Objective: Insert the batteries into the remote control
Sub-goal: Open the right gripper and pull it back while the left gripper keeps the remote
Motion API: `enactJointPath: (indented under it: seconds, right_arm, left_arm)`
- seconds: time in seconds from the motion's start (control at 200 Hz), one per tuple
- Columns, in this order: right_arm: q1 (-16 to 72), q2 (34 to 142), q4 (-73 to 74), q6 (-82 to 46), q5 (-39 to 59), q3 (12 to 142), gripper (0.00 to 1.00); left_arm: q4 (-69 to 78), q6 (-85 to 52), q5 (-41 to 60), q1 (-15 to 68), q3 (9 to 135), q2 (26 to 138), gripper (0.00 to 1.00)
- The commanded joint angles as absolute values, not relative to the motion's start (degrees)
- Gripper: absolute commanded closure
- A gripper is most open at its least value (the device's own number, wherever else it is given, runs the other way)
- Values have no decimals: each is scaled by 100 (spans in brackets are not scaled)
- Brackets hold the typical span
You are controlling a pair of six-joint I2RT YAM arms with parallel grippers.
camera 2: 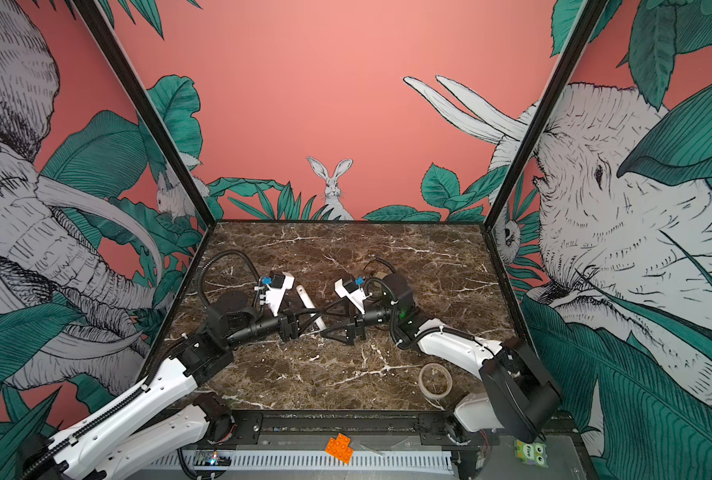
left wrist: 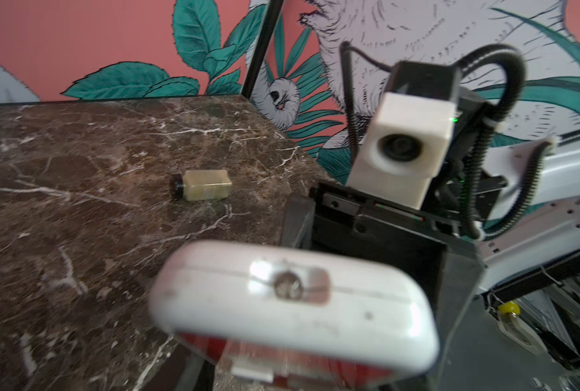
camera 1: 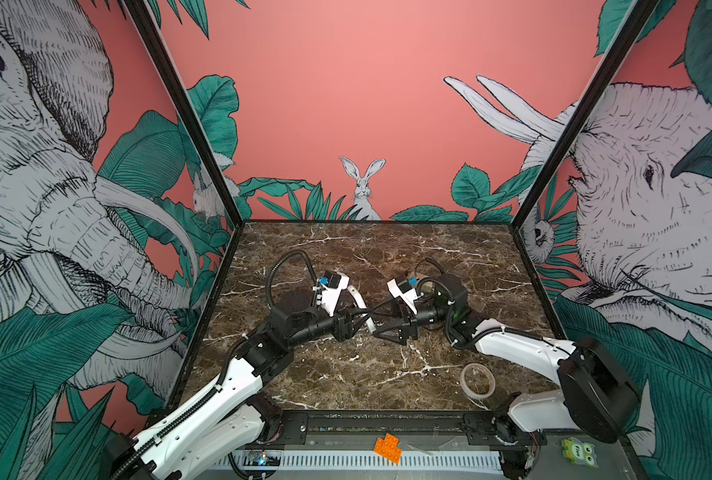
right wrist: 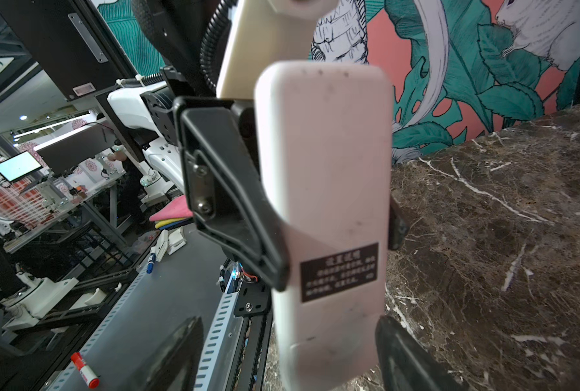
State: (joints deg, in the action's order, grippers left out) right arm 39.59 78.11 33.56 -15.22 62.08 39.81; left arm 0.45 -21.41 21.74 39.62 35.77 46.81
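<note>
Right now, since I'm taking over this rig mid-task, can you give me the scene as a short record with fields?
remote control: white back with black label showing
left gripper: shut on the remote control's sides
right gripper: open, jaws either side of the remote control's end
batteries: none visible
table: tape roll, beige block

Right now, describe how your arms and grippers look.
The left arm and right arm have white shells and black joints. Ribbed black cables loop to white camera housings. The left gripper and right gripper are black with triangular fingers.
</note>
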Motion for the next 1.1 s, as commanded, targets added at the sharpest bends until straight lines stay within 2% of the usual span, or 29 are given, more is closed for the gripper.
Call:
enactJointPath:
  seconds: [0.0,0.17,0.34,0.47,0.645,0.755,1.095]
  right_arm:
    - [3975,7367,2384,-562,5783,3999,20]
    - [3988,6919,1349,145,5174,3982,18]
    - [3990,6847,277,565,3430,4088,12]
    - [3990,6766,207,579,2877,4000,9]
    - [3988,6831,69,441,2010,3935,6]
    - [3989,6984,-52,382,1806,3918,5]
    - [3986,7193,-44,248,1539,3925,3]
  left_arm:
    - [-369,-2117,1616,3923,3735,4557,100]
    - [-1124,-2205,996,3925,3875,4384,100]
    - [-2646,-2432,357,3928,4540,4724,100]
    - [-3857,-2579,78,3924,5044,5306,100]
    - [-3902,-2829,29,3980,5057,5715,100]
    - [-4147,-2864,-167,4221,5214,6105,100]
    - [-4514,-3075,-490,4254,5457,7044,100]
